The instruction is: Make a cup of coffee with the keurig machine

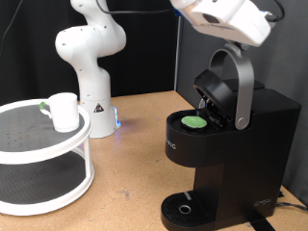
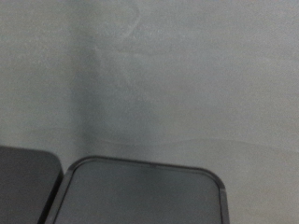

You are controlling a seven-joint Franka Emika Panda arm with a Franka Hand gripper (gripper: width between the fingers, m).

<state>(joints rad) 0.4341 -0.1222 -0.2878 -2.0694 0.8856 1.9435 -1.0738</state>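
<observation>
The keurig machine (image 1: 236, 144) stands at the exterior view's right, matte black, with its silver-grey arched lid handle (image 1: 241, 82) raised and the lid open. A green-topped pod (image 1: 195, 122) sits in the open brew chamber. The round drip tray (image 1: 183, 207) at its base holds nothing. The cup (image 1: 64, 111), a small white mug with a green mark, stands on the top tier of a white round shelf (image 1: 38, 144) at the left. The white hand of the arm (image 1: 231, 19) hovers above the raised lid handle at the top; its fingers do not show. The wrist view shows only a grey wall and a dark rounded edge (image 2: 140, 191).
The arm's white base (image 1: 89, 58) stands at the back behind the shelf. The wooden table (image 1: 135, 164) lies between shelf and machine. A black curtain forms the backdrop.
</observation>
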